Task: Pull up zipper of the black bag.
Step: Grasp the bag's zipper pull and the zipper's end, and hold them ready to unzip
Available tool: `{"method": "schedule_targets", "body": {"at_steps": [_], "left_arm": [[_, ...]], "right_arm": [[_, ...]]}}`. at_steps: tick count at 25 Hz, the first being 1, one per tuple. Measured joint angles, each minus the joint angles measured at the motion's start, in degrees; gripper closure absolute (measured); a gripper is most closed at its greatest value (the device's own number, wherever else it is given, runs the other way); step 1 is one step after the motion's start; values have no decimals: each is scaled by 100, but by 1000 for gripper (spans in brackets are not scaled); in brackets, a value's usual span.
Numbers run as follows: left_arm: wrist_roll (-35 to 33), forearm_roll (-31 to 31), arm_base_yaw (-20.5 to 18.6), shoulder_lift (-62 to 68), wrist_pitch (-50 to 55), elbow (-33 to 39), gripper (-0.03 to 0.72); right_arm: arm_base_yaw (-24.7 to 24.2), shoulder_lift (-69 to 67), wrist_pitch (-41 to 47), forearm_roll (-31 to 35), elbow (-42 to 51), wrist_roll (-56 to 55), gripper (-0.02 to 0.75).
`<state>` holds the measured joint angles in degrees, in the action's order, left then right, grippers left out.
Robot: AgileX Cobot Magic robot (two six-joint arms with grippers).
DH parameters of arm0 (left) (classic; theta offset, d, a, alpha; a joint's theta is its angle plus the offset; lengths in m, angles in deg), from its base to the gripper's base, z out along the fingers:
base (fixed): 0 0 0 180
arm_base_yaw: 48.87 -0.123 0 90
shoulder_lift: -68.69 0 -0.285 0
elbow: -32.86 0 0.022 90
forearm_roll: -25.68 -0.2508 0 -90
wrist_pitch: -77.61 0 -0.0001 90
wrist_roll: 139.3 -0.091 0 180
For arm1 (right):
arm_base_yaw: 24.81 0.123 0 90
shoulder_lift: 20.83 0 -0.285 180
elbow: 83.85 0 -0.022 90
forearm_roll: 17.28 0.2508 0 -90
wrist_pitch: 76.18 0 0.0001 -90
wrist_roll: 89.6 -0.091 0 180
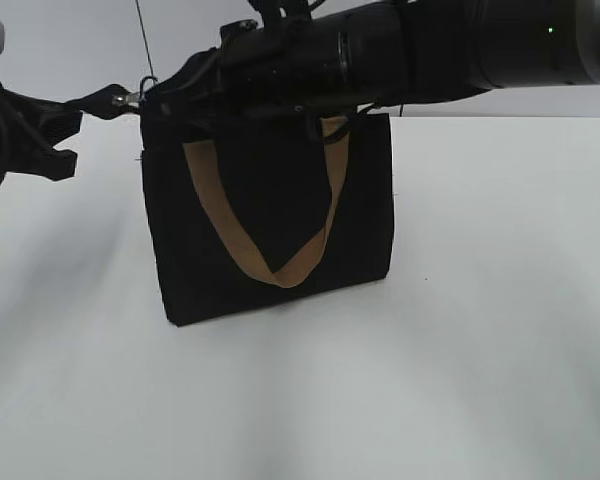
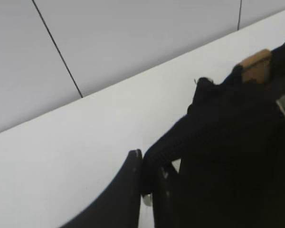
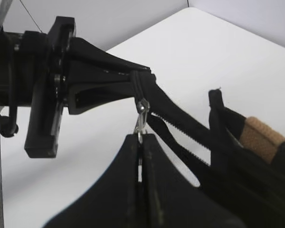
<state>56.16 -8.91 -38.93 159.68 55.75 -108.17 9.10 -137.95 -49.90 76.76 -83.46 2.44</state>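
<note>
The black bag (image 1: pixel 270 220) stands upright on the white table, one tan handle (image 1: pixel 280 270) hanging down its front. My left gripper (image 1: pixel 102 100) is shut on the black fabric end of the zipper (image 2: pixel 168 145) at the bag's top left corner, and holds it out taut. My right gripper (image 3: pixel 140 138) reaches across the bag's top from the right. It is shut on the small silver pull tab (image 3: pixel 141 118), right next to the left gripper (image 3: pixel 133 83). Behind the tab the zipper's two toothed sides (image 3: pixel 180 121) lie apart.
White table (image 1: pixel 480 350) all round the bag, with a pale wall behind it. The right arm (image 1: pixel 430 45) lies over the bag's top edge and hides it. A tan strap end (image 2: pixel 255 65) shows at the bag's top.
</note>
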Motion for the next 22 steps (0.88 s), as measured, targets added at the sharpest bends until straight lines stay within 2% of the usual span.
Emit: {"method": "schedule_targets", "body": {"at_steps": [6,14,18,22], "left_arm": [[0,179,4,0,250,0,667],[0,198,4,0,342,0,667],[0,205,4,0,363,0,667],[0,204,11,0,345,0,667]], "right_arm": [[-408,6,16,-1058,0,-1020,753],[-1399,108,528,-2369,0,-1855,753],[-1946,279,675,-2856,0,-2170,753],[-2322,350,927,-3036,0,-2436,753]]}}
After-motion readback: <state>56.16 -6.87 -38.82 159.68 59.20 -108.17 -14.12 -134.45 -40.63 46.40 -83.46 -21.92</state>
